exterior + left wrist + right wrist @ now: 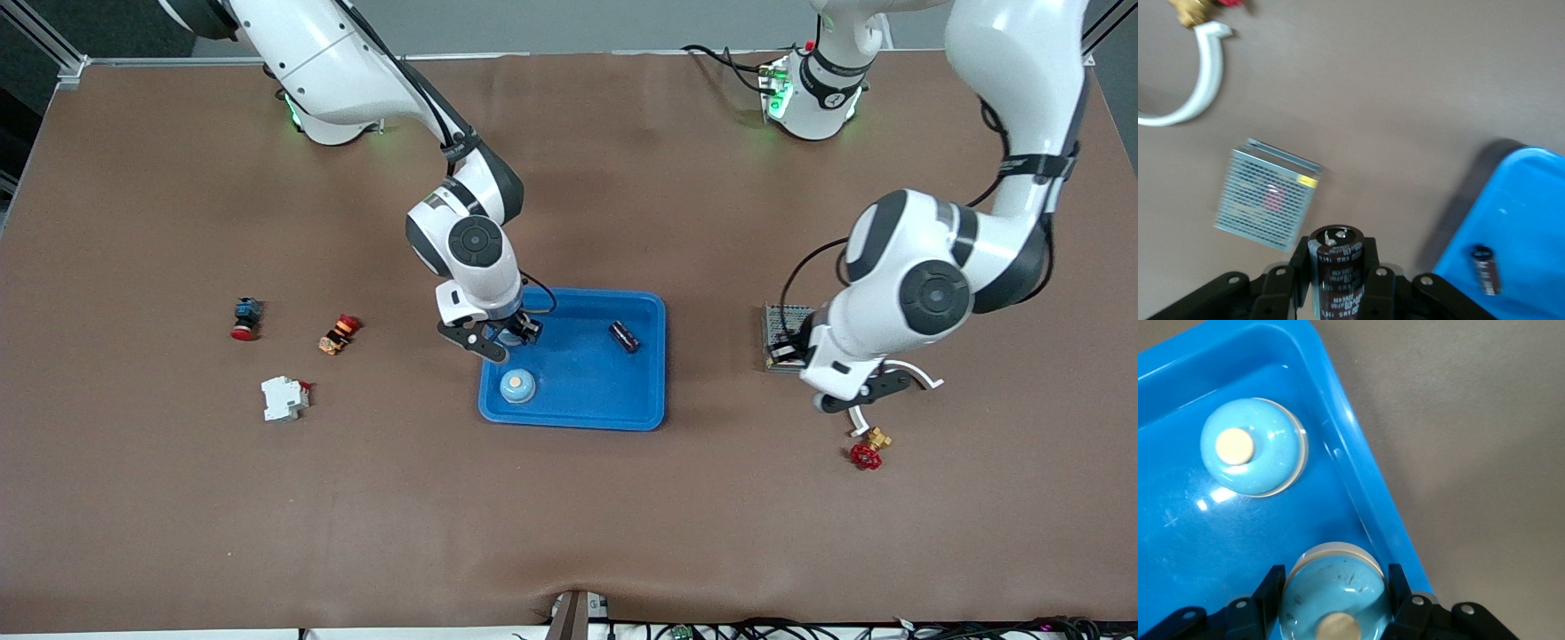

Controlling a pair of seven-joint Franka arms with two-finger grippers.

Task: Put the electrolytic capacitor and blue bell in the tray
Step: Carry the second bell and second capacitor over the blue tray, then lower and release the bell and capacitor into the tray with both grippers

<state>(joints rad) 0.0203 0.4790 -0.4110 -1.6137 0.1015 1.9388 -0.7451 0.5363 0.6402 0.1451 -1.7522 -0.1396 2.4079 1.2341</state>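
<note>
The blue tray (582, 387) lies mid-table. In it rest one blue bell (517, 385) (1253, 455) and one dark electrolytic capacitor (624, 336) (1486, 269). My right gripper (508, 334) (1336, 581) hangs just over the tray's corner nearest the right arm's base. It is shut on a second blue bell (1338, 603), dome and cream knob facing the wrist camera. My left gripper (789, 348) (1336, 259) hovers over the silver mesh box (788, 322) (1265, 200), off the tray toward the left arm's end. It is shut on a second capacitor (1337, 277), held end-on.
Toward the right arm's end lie a red-capped push button (245, 318), a red-orange switch (339, 334) and a white breaker (284, 398). A brass valve with a red handle (869, 449) and a white curved piece (1205, 73) lie nearer the front camera than the mesh box.
</note>
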